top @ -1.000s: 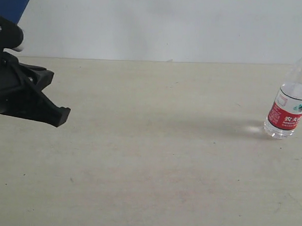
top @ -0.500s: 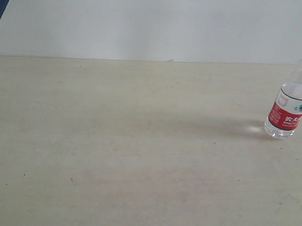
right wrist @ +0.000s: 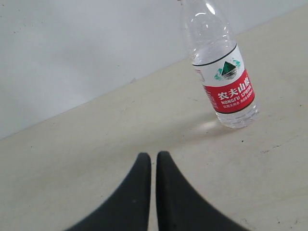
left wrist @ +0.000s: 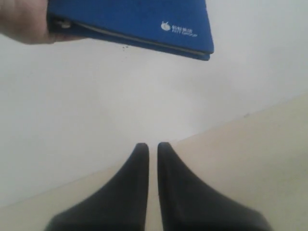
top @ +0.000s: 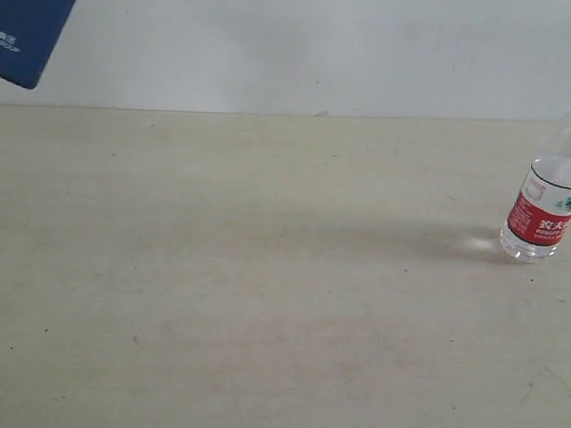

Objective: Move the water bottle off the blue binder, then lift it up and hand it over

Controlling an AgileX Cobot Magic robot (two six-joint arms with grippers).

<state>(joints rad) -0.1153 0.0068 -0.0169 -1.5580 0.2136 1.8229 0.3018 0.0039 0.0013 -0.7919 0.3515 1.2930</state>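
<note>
The water bottle [top: 548, 192] stands upright on the beige table at the far right, clear with a red cap and red-and-white label; it also shows in the right wrist view [right wrist: 222, 72]. The blue binder [top: 27, 23] hangs in the air at the top left, above the table; in the left wrist view a person's hand [left wrist: 24, 21] holds the binder [left wrist: 139, 21] by one end. My left gripper [left wrist: 149, 147] is shut and empty, well short of the binder. My right gripper [right wrist: 150, 156] is shut and empty, apart from the bottle. Neither gripper appears in the exterior view.
The beige table [top: 263, 289] runs up to a plain white wall [top: 321, 45] at the back. The bottle sits close to the exterior view's right edge.
The left gripper left the exterior view a second ago. The blue binder, only a corner sliver half a second ago, has come further in at the top left. The bottle has not moved.
</note>
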